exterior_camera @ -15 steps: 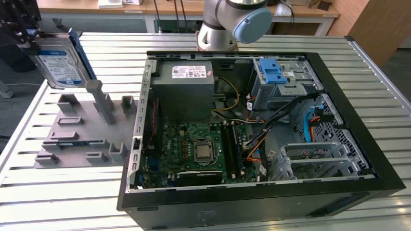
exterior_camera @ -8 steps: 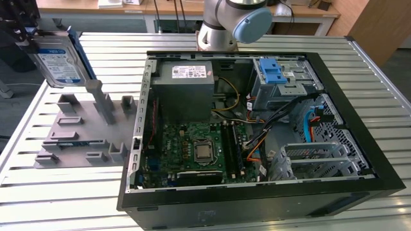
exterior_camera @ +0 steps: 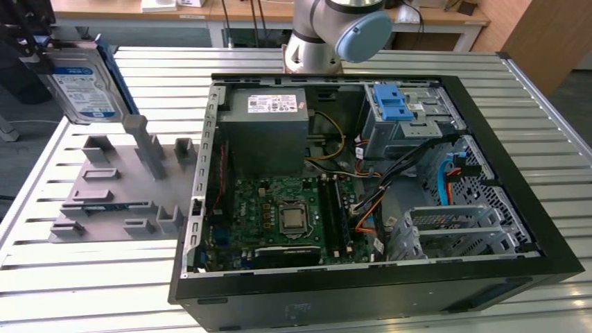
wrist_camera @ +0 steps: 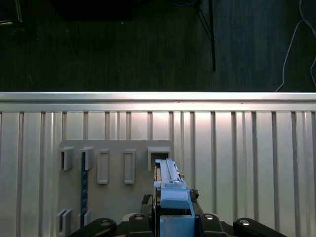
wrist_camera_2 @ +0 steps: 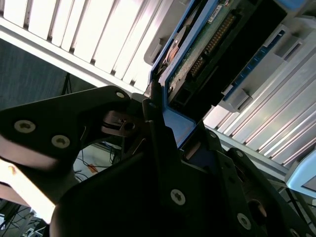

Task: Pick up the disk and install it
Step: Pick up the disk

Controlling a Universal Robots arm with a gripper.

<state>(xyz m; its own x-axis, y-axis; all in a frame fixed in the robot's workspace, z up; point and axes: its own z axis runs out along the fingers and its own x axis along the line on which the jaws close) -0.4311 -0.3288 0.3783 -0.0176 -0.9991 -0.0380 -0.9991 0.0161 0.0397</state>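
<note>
At the exterior view's far left, my gripper (exterior_camera: 35, 43) is clamped on the disk (exterior_camera: 82, 83), pinching it by its upper end. The disk hangs upright there with its blue-and-white label facing the camera and a blue rail along its right edge. Below and just to the right of it lies the grey holder (exterior_camera: 111, 208), a flat plate with upright posts and slots, resting on the slatted metal table (exterior_camera: 93, 291). The disk's lower edge is close to the holder's tallest post; I cannot tell whether they touch.

In the first wrist view I see the disk (wrist_camera: 170, 182) edge-on, its blue rail uppermost, over the holder (wrist_camera: 116, 202) and in line with one of its slots. In the second wrist view my dark fingers (wrist_camera_2: 153, 128) press against the blue rail, and the disk's (wrist_camera_2: 207, 44) circuit-board side runs away from them.

Further right in the exterior view, the open computer case (exterior_camera: 370, 291) lies on its side. Inside it, the grey power supply (exterior_camera: 268, 125) sits at the far left, with the green motherboard (exterior_camera: 277, 208) nearer to the camera. The blue-latched drive bay (exterior_camera: 407, 118) is at the far right of the case, well apart from the disk. My arm's base (exterior_camera: 333, 28) stands just beyond the case's far wall.
</note>
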